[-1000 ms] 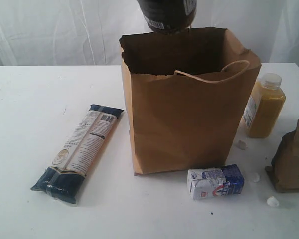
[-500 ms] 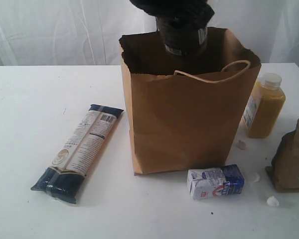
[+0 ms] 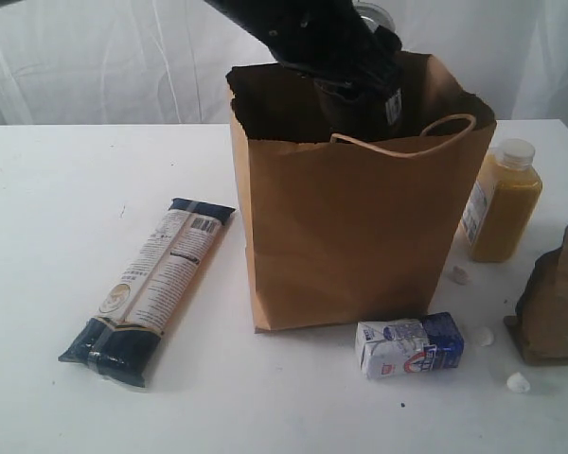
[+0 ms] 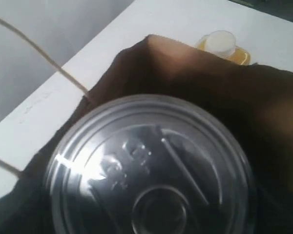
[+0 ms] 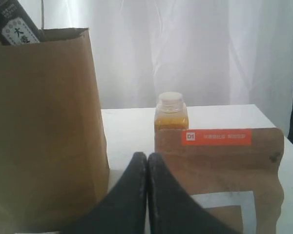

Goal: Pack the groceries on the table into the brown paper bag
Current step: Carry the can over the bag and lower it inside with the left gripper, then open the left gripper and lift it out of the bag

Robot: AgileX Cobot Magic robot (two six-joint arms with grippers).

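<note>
Nearest on the white bench (image 3: 38, 236), a small carton (image 3: 409, 346) lies on its side just in front of the upright paper bag (image 3: 360, 236). The pasta packet (image 3: 149, 288) lies flat to the bag's left, apart from it. At the right edge stands the pouch (image 3: 557, 303); the right pincer (image 5: 147, 165), clenched on nothing, points at it from close by. Farther back, the juice bottle (image 3: 502, 200) stands beside the bag. At the bag's open mouth the left pincer (image 3: 350, 80) grasps the can (image 4: 151, 165), partly sunk below the rim.
</note>
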